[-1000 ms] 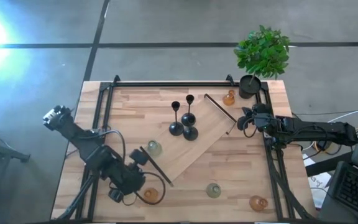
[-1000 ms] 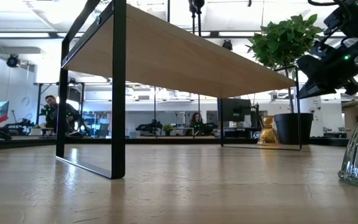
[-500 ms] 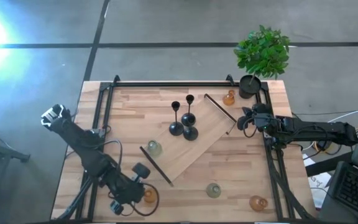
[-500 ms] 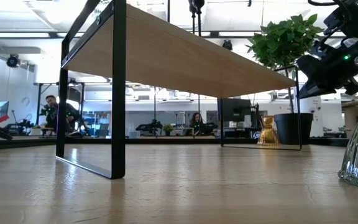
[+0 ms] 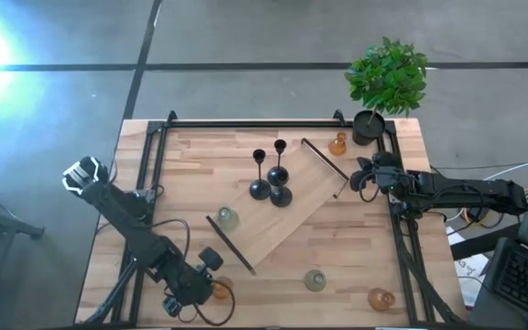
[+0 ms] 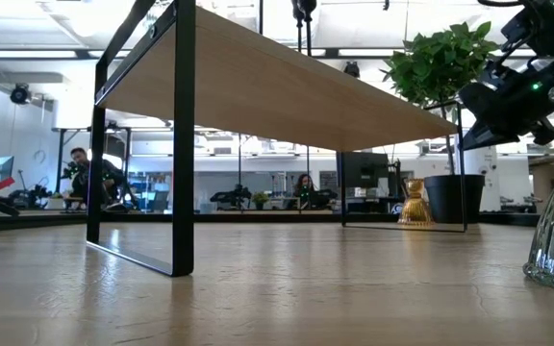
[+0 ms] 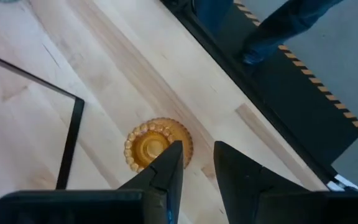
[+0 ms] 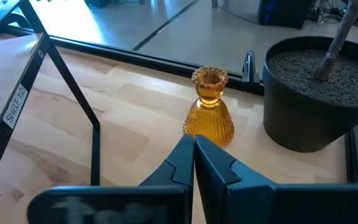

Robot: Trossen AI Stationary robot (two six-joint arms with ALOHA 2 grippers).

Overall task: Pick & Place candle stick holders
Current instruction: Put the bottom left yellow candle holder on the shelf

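Observation:
An amber glass holder (image 5: 221,290) stands on its base near the table's near-left edge. My left gripper (image 5: 206,287) hovers just above it, open by a narrow gap. In the left wrist view the holder (image 7: 157,144) shows from above beside my fingertips (image 7: 197,163). My right gripper (image 5: 357,180) is shut and empty at the table's right, pointing at another amber holder (image 8: 209,112) that stands by the black plant pot (image 8: 319,93). Three black stemmed holders (image 5: 278,174) stand on the raised wooden shelf (image 5: 310,197).
One pale green holder (image 5: 227,218) (image 5: 315,280) and an amber one (image 5: 380,299) stand on the table, another green one on the shelf. The shelf's black frame leg (image 7: 67,146) is close to the left gripper. A black rail (image 5: 145,183) frames the table. People show in the room beyond (image 6: 85,173).
My left gripper has gone toward the table's near edge and come down over the amber holder at the near left. The right arm and all holders have kept still.

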